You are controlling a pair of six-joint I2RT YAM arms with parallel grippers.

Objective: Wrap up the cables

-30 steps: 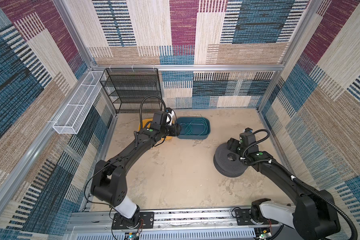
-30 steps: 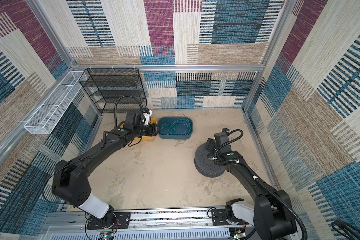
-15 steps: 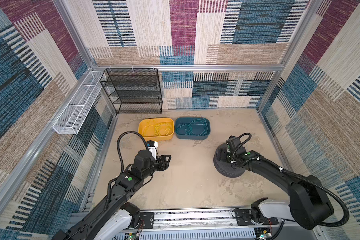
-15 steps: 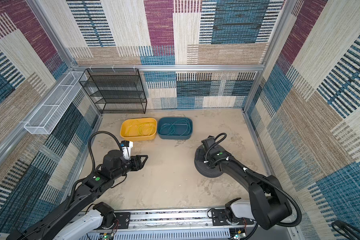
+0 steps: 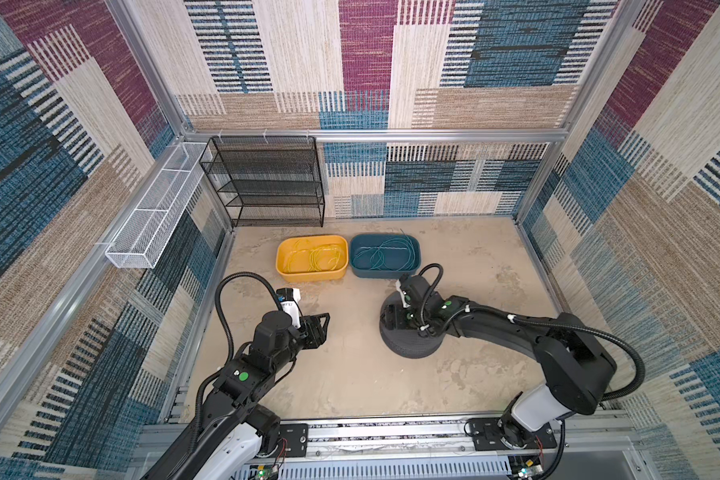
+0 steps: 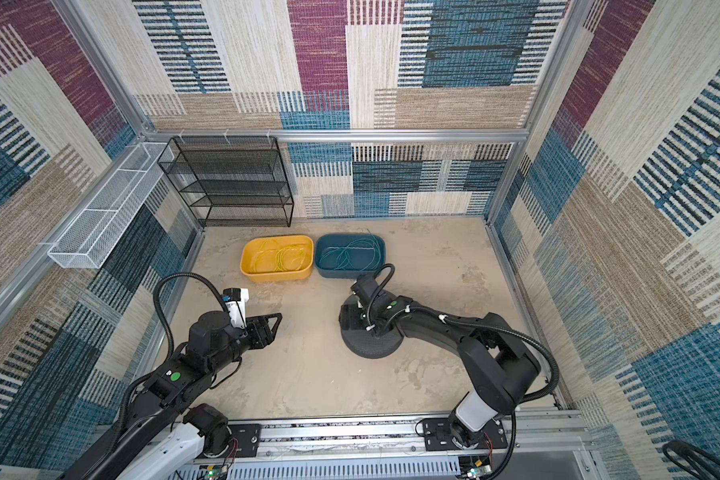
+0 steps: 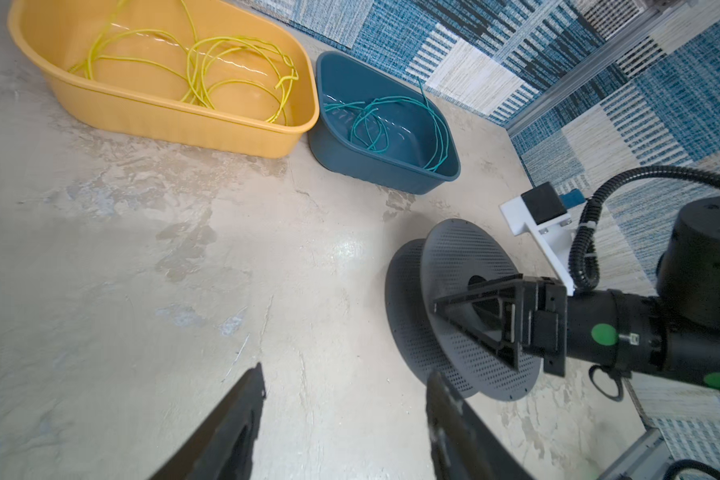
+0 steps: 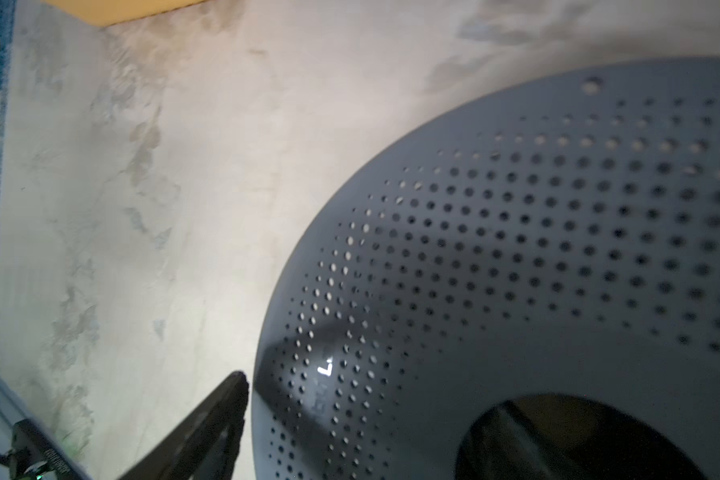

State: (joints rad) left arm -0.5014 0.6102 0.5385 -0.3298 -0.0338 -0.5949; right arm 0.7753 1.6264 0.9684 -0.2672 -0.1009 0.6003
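Observation:
Thin yellow cables (image 5: 316, 259) (image 7: 208, 62) lie looped in a yellow tub (image 5: 284, 270), and teal cables (image 5: 385, 255) (image 7: 391, 120) lie in the dark teal tub (image 5: 417, 266) beside it. A grey perforated spool (image 5: 412, 349) (image 7: 466, 245) (image 8: 558, 249) stands on the floor right of centre. My right gripper (image 5: 391, 318) (image 8: 371, 407) is open across its top disc, one finger outside the rim and the other in the centre hole. My left gripper (image 5: 325, 328) (image 7: 346, 374) hovers open and empty over bare floor, left of the spool.
A black wire shelf (image 5: 267, 183) stands at the back left. A white mesh basket (image 5: 154, 212) hangs on the left wall. The arms' mounting rail (image 5: 391, 432) runs along the front edge. Patterned walls close in the left, back and right sides.
My left arm has pulled back from the yellow tub to the front left and is still moving slowly. The right gripper and the spool under it have shifted left.

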